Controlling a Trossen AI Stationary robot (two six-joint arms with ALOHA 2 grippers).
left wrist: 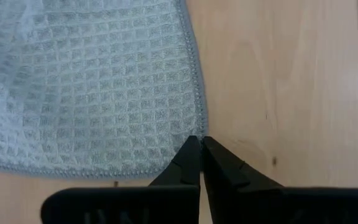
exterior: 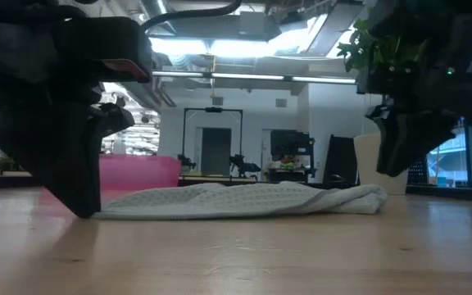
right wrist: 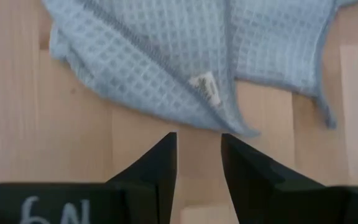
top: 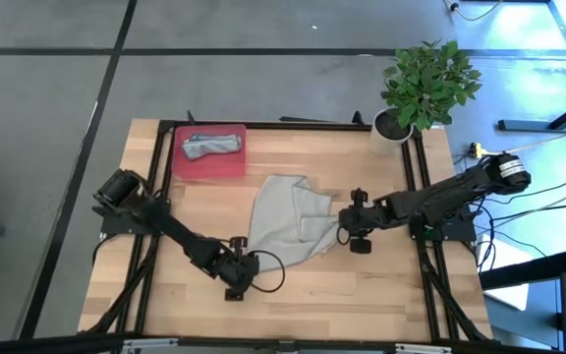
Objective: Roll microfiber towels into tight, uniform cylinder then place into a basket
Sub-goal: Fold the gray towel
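High view: a light grey waffle-weave microfiber towel (top: 285,218) lies rumpled mid-counter (top: 381,285). Left gripper (top: 242,267), fingers pinched together, grips its near corner; right gripper (top: 345,224), fingers apart and empty, beside its opposite edge. A second rolled towel (top: 210,146) rests inside the shallow red plastic tray (top: 207,165).

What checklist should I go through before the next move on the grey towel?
1. Grey towel lies on the table, not yet rolled: ok.
2. Left end effector shut at the towel's corner, pinching cloth: ok.
3. Right end effector open, just short of the towel's edge: ok.
4. Towel flat for rolling: not ok, folded and creased on the right side.
5. Red basket has room: cannot tell, one bundled towel is inside.
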